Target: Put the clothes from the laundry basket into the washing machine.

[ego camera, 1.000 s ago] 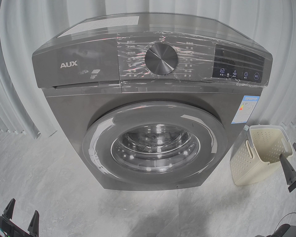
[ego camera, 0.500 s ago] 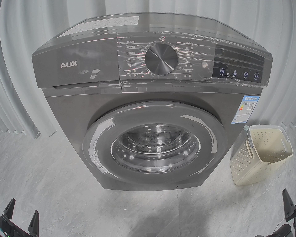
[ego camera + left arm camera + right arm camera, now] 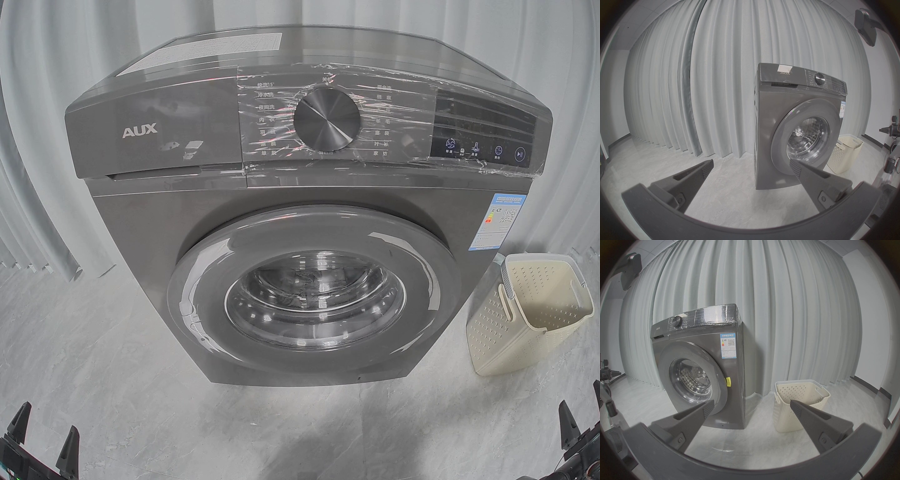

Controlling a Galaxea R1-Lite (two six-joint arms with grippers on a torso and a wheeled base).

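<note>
Well, in the head view the washing machine point(image 3: 187, 212) has its round door point(image 3: 315, 294) shut, so anything carried there would bump it. The cream basket point(image 3: 500, 331), full of little holes, stands on the floor point(image 3: 125, 375) just beside it and looks empty. In the left wrist view, the left end effector point(image 3: 750, 162) is spread wide. In the right wrist view, the right end effector point(image 3: 751, 402) is spread too. A push could tip the basket.

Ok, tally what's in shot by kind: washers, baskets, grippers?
Washer: 1
Basket: 1
Grippers: 2, the left gripper and the right gripper
Total: 4
</note>
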